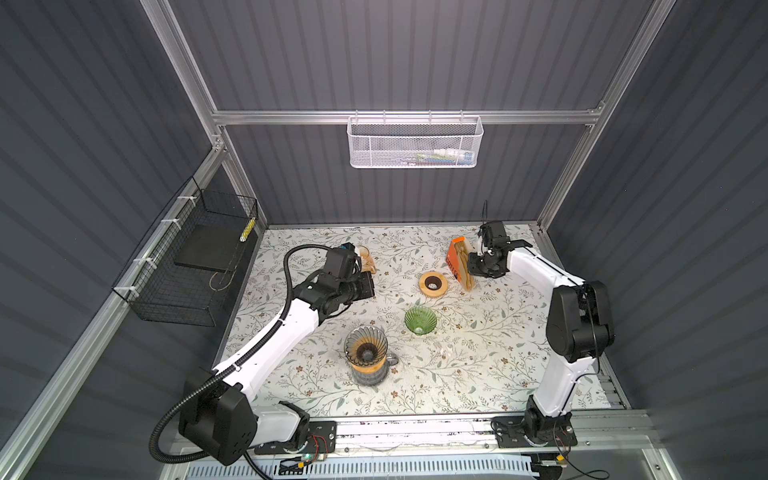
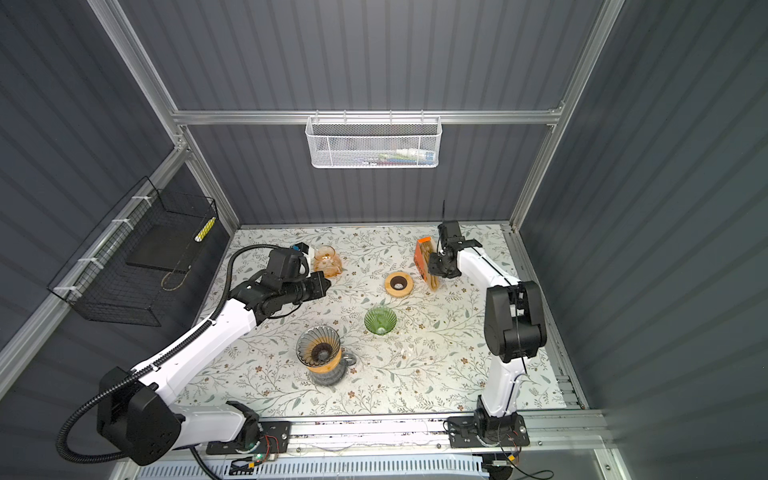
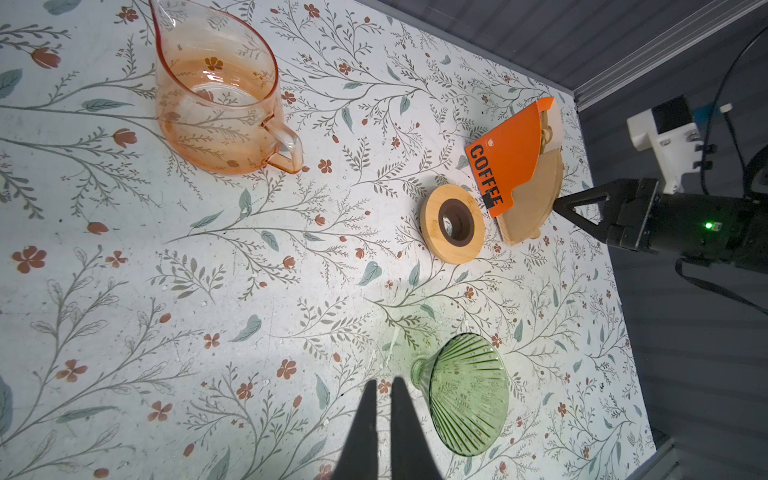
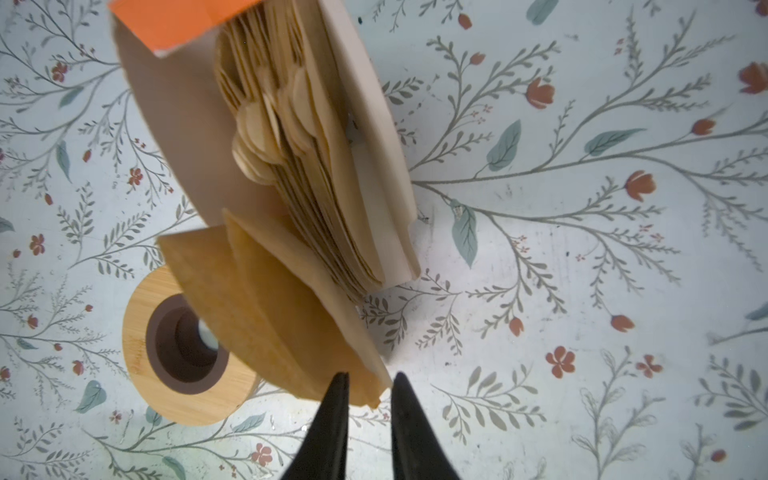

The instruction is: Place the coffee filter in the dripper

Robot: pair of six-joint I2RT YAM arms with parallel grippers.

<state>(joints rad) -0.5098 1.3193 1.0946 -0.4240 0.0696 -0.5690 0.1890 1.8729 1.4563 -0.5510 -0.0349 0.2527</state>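
Note:
An orange coffee filter box [image 1: 456, 259] [image 4: 166, 25] stands at the back right, with brown paper filters packed inside. One coffee filter [image 4: 270, 316] sticks out of the stack. Its corner lies between the tips of my right gripper [image 4: 370, 380] [image 1: 473, 268], whose jaws stand slightly apart, not pinching it. A green glass dripper [image 1: 420, 319] [image 3: 465, 399] sits mid-table with nothing in it. A smoky glass dripper [image 1: 365, 347] rests on a glass server nearer the front. My left gripper [image 3: 384, 382] [image 1: 371, 286] hovers shut and empty, left of the green dripper.
A wooden ring [image 1: 433, 284] [image 4: 183, 345] lies just left of the filter box. An orange glass carafe [image 2: 326, 259] [image 3: 216, 95] stands at the back left behind my left wrist. A black wire basket [image 1: 187, 266] hangs on the left wall and a white one [image 1: 413, 143] on the back wall.

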